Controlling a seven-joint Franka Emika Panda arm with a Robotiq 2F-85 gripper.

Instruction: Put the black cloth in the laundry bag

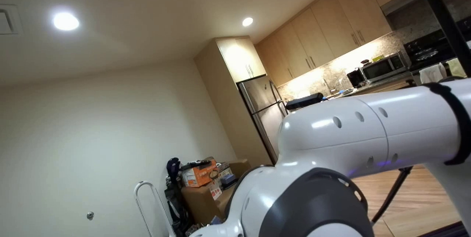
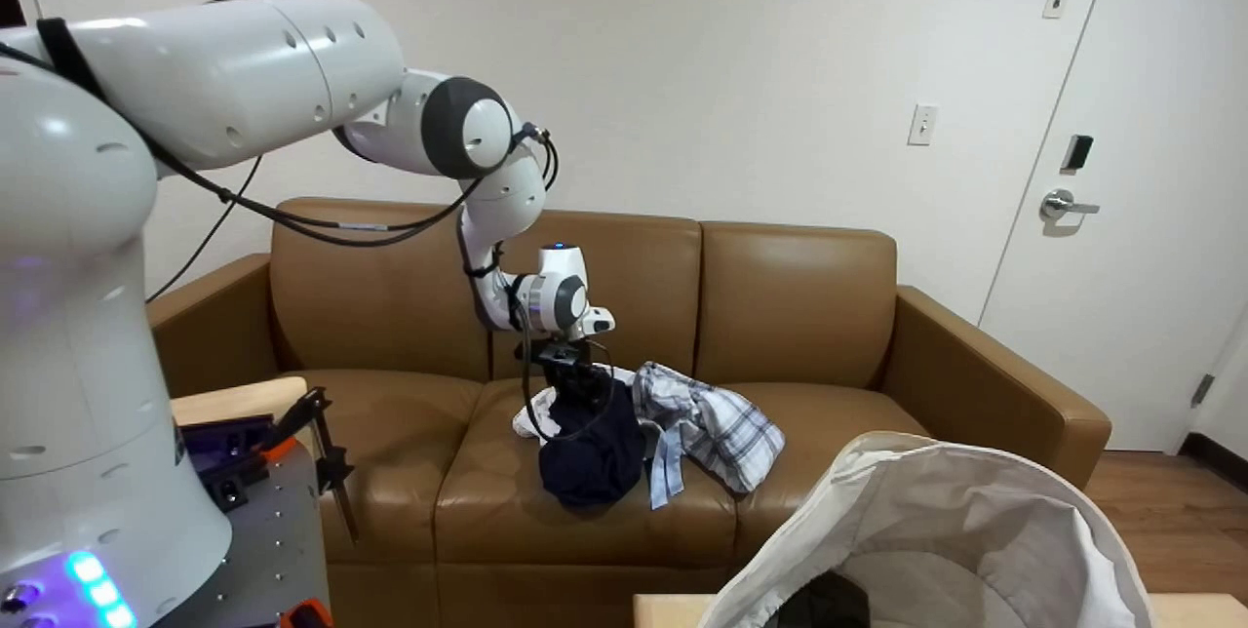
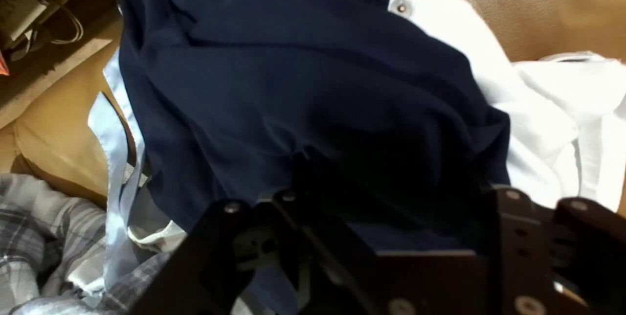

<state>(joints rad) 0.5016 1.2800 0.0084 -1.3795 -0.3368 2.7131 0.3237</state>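
The gripper (image 2: pixel 582 394) points down into the dark cloth (image 2: pixel 593 462), its tips too dark to see, so I can't tell if it grips. Beside it lies a checked cloth (image 2: pixel 720 425); well apart from it stands the laundry bag (image 2: pixel 985 501).

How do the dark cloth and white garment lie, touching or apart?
Touching: the wrist view shows the dark cloth lying over the white garment's edge.

Landmark: dark cloth (image 2: pixel 592 468); sides as seen in an exterior view. Overhead: arm (image 2: pixel 390 131). Front: hanging cable loop (image 2: pixel 527 374). Right, just beside: plaid garment (image 2: pixel 721 425). Left: white garment (image 3: pixel 533 114), then open seat cushion (image 2: pixel 385 452). Behind: sofa backrest (image 2: pixel 648 301). Front right, well apart: laundry bag (image 2: pixel 951 511), open air above mouth.
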